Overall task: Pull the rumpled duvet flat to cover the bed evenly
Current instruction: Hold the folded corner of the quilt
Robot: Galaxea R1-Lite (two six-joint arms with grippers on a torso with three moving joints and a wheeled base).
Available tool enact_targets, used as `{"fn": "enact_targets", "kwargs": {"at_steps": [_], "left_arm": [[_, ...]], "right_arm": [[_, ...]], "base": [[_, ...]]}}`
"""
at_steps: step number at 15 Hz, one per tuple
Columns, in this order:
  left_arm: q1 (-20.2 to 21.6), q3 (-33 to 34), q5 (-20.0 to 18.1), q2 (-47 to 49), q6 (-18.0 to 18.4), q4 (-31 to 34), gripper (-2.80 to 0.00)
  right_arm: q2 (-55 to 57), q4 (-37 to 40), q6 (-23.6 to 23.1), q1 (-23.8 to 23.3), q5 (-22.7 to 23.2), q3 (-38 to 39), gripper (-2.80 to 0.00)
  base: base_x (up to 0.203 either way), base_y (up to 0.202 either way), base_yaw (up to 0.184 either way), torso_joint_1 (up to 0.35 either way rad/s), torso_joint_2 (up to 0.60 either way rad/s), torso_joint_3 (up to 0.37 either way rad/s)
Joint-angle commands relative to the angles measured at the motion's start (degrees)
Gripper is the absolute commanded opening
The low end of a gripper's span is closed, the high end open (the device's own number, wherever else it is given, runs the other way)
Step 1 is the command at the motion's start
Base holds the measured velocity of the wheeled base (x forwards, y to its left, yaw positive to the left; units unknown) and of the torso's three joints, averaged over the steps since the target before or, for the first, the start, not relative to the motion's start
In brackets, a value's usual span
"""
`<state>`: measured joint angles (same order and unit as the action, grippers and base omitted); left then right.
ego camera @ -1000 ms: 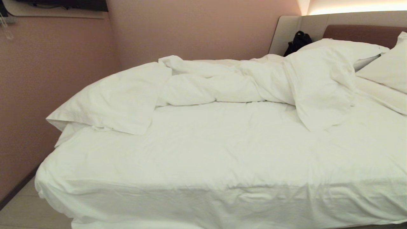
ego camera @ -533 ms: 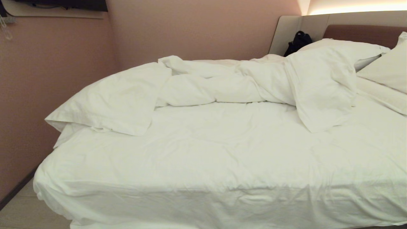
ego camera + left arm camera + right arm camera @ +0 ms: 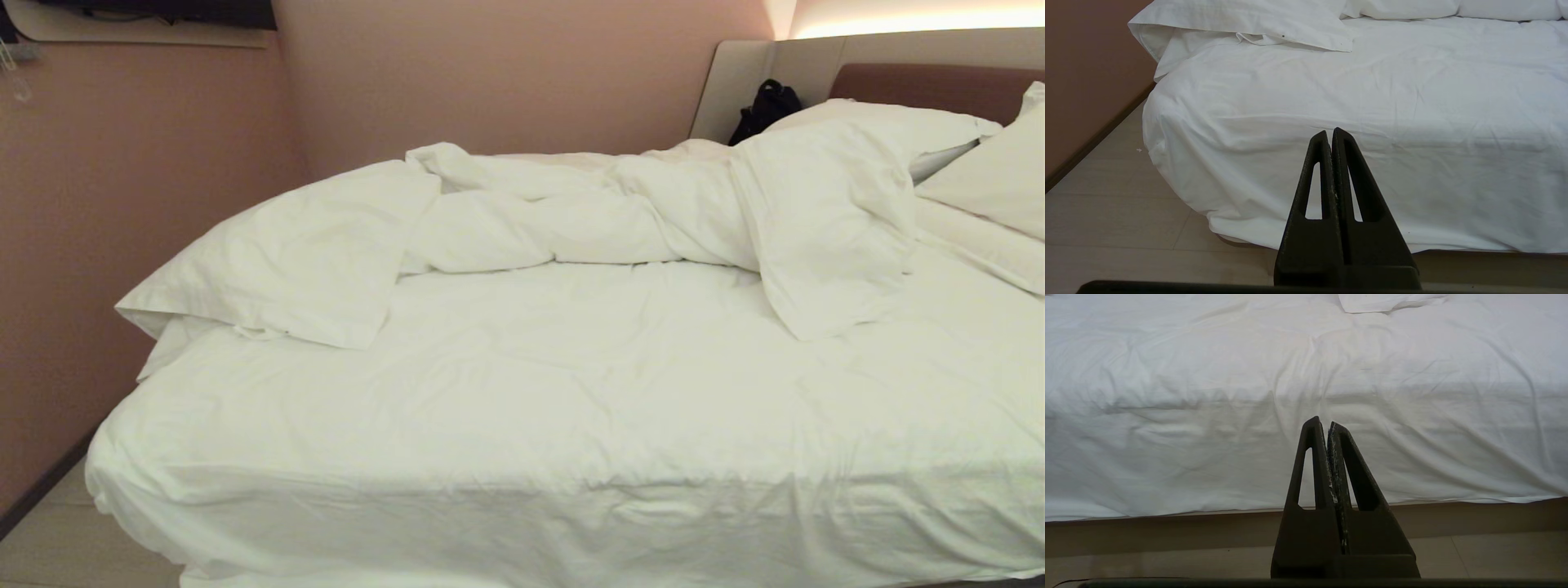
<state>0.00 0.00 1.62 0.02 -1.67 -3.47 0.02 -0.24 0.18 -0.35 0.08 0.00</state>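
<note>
Both tools are pressed together and empty: the left tool (image 3: 1329, 134) points at the hanging near side of the bed (image 3: 1237, 241) toward its foot corner, and the right tool (image 3: 1323, 425) points at the same side farther toward the headboard (image 3: 931, 86), each short of the fabric and touching nothing. Neither arm shows in the head view.

Over the last second almost nothing has changed. The head view has slid very slightly, the whole scene together, which reads as the camera settling rather than any cloth moving; between the last two head pictures it is steady. The folds lie exactly as they did, and the tools have not spread.

The duvet (image 3: 571, 212) is bunched in a long rumpled ridge along the far side of the bed, away from the robot, with one flap (image 3: 824, 237) folded over toward the near side close to the headboard and another puffy folded part (image 3: 286, 253) lying at the foot end. The near half of the bed shows flatter, wrinkled white cloth (image 3: 571, 392) that drapes over the edge. Pillows (image 3: 992, 171) rest against the headboard, and a dark object (image 3: 766, 106) sits beside it.

So the task looks unstarted: the robot appears to be in position, and the next move would likely be spreading a tool and reaching across for a folded flap.
</note>
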Motion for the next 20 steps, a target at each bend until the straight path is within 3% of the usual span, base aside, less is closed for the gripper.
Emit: {"fn": "enact_targets", "kwargs": {"at_steps": [1, 17, 20], "left_arm": [[0.0, 0.0, 0.0, 0.0, 0.0, 0.0, -2.8], [0.0, 0.0, 0.5, 0.0, 0.4, 0.7, -2.8], [0.0, -5.3, -0.3, 1.1, 0.4, 3.2, -2.8]], "right_arm": [[0.0, 0.0, 0.0, 0.0, 0.0, 0.0, -2.8], [0.0, 0.0, 0.0, 0.0, 0.0, 0.0, -2.8], [0.0, 0.0, 0.0, 0.0, 0.0, 0.0, -2.8]], "base": [[0.0, 0.0, 0.0, 0.0, 0.0, 0.0], [0.0, 0.0, 0.0, 0.0, 0.0, 0.0], [0.0, 0.0, 0.0, 0.0, 0.0, 0.0]]}}
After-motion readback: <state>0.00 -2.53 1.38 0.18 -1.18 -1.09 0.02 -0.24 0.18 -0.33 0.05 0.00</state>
